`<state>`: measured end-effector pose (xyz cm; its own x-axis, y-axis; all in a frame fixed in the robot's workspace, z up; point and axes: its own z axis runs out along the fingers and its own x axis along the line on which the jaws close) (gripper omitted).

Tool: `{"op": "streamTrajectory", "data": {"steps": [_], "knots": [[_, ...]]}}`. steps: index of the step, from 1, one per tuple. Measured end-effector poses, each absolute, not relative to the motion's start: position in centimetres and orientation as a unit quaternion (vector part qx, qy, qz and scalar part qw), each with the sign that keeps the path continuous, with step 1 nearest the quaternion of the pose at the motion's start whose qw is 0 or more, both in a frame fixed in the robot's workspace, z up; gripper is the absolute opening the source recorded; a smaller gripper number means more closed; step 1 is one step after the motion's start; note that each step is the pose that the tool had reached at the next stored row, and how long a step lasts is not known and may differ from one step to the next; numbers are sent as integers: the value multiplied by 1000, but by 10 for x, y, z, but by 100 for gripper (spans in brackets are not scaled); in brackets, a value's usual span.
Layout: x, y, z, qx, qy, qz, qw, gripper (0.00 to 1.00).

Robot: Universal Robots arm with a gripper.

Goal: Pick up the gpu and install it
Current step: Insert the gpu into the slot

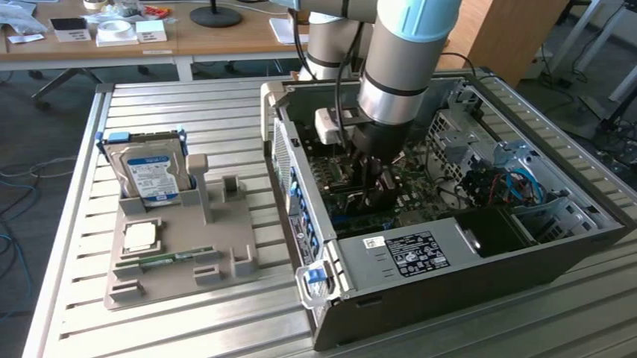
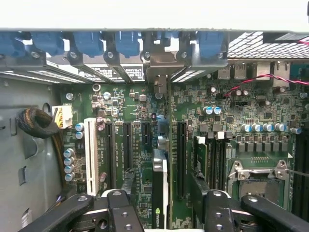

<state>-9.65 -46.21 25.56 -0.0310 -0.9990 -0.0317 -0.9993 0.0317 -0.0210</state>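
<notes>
The flat rectangular gpu card is black with a white edge stripe and a small green logo. The motherboard is dark green, dotted with blue-topped capacitors. Blue plastic latches line the grey metal computer case. The silver hard drive carries a blue-and-white label. The slotted holder tray is grey-tan.
</notes>
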Motion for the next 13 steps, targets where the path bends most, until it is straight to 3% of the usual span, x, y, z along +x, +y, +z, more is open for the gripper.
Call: {"op": "streamTrajectory", "data": {"steps": [13], "knots": [[-96,-462,284,-696,718,1,16,57]]}}
